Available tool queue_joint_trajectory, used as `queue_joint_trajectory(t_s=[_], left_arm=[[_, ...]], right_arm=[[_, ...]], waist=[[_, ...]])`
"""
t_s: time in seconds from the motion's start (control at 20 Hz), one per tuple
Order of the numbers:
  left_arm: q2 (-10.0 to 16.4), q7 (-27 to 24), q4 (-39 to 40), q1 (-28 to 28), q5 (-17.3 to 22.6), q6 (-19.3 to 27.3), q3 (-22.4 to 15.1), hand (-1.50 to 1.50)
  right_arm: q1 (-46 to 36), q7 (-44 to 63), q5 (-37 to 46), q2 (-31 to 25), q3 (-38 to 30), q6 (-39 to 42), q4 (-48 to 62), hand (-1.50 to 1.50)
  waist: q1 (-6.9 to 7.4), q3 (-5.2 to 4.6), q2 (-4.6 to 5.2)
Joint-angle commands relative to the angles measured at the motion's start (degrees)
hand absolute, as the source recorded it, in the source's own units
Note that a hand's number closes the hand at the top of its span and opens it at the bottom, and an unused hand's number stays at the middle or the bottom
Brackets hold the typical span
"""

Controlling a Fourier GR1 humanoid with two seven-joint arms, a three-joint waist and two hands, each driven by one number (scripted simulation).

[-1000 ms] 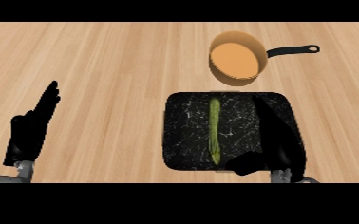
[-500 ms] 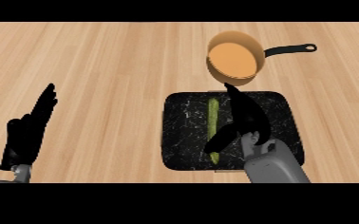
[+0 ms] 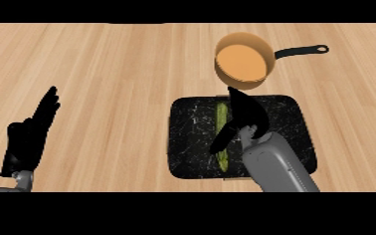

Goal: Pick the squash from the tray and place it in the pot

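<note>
Fingers of right hand straight, thumb splayed; squash just left of them, thumb overlapping it, on tray.

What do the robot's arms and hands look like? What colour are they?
Both hands are black, with long thin fingers and a thumb: the left hand and the right hand. The right forearm is a smooth, rounded grey tube. Only a small grey bit of the left forearm shows at the wrist. No cables or markings show.
</note>
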Motion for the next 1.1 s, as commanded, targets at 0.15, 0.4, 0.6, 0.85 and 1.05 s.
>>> queue_joint_trajectory(t_s=[0.15,0.4,0.6,0.85,1.05], left_arm=[[-1.1,0.9,0.0,-0.4,0.1,-1.6,0.9,0.0],[-1.4,-2.3,0.3,2.4,-1.5,-2.3,2.0,0.0],[-2.0,1.0,-1.6,0.7,-3.2,-1.9,1.3,0.0],[-4.6,-2.7,3.3,0.2,-4.9,-2.1,2.6,0.0],[-3.9,-2.7,2.1,2.0,-3.8,-4.8,5.0,0.0]], right_arm=[[-1.7,9.8,-1.5,1.3,3.9,-0.1,5.7,-1.5],[-5.1,9.0,-2.5,1.3,3.6,-1.4,11.4,-1.5],[-4.7,7.4,-2.1,1.3,3.6,-3.6,14.4,-1.5],[-3.0,4.5,0.1,1.3,1.5,-0.9,14.3,-1.5],[-6.4,2.6,-3.1,1.3,2.2,-4.8,20.8,-1.5]], waist=[[-0.11,0.03,-0.04],[0.22,0.02,-0.02],[0.0,0.05,-0.02],[-0.53,0.02,-0.02],[0.04,0.03,0.05]])
